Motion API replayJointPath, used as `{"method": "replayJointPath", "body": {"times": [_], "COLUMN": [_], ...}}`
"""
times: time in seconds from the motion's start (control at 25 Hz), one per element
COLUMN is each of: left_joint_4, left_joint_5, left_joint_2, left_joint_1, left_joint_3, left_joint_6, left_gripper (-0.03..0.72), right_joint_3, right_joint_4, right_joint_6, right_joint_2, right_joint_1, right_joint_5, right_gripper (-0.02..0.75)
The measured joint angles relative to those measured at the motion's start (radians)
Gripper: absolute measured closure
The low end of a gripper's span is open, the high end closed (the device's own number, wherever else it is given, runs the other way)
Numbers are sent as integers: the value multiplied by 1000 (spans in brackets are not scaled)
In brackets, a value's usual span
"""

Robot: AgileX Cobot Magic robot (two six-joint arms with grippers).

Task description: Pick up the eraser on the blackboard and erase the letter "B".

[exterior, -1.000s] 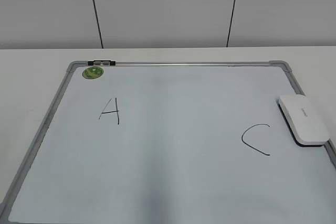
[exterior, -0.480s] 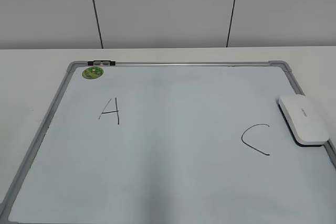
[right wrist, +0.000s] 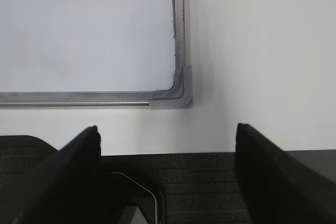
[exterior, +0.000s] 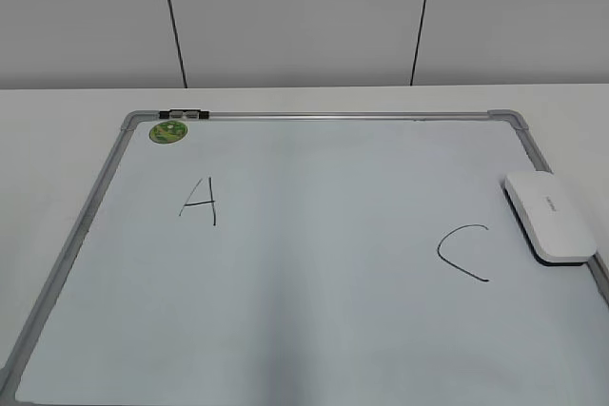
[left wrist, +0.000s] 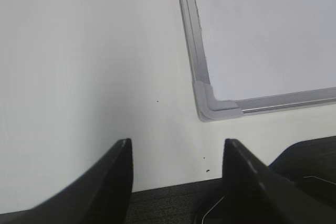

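The blackboard (exterior: 314, 330) is a pale whiteboard with a grey frame, lying flat on the white table. The white eraser (exterior: 550, 217) lies on its right edge, beside a black "C" (exterior: 463, 252). A black "A" (exterior: 199, 202) is at the left. No letter "B" shows on the board. My left gripper (left wrist: 177, 148) is open and empty over the table's front edge, left of the board's near-left corner (left wrist: 212, 104). My right gripper (right wrist: 167, 132) is open and empty at the front edge, below the board's near-right corner (right wrist: 178, 95). Neither gripper shows in the exterior view.
A round green magnet (exterior: 167, 131) sits at the board's far-left corner, next to a small black clip (exterior: 185, 114) on the frame. White table (exterior: 57, 130) surrounds the board. Dark floor (right wrist: 210, 187) lies beyond the table's front edge.
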Motion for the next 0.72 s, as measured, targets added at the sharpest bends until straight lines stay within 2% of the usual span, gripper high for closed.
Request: {"method": "replayJointPath", "body": {"times": [0.16,0.44,0.72], "left_joint_4": [0,0,1], "left_joint_5": [0,0,2], "left_joint_2": [-33,-217,-382], "left_joint_1": [4,68,72], "left_joint_3": [0,0,0], "left_joint_6": [0,0,0], "left_gripper": [316,320,349], "right_joint_3": [0,0,0], "right_joint_4": [0,0,0], "right_joint_6": [0,0,0], "right_joint_2": [-36,-214,-401], "right_joint_1": [0,0,0], "right_joint_5": [0,0,5], "right_gripper": [150,150,151]}}
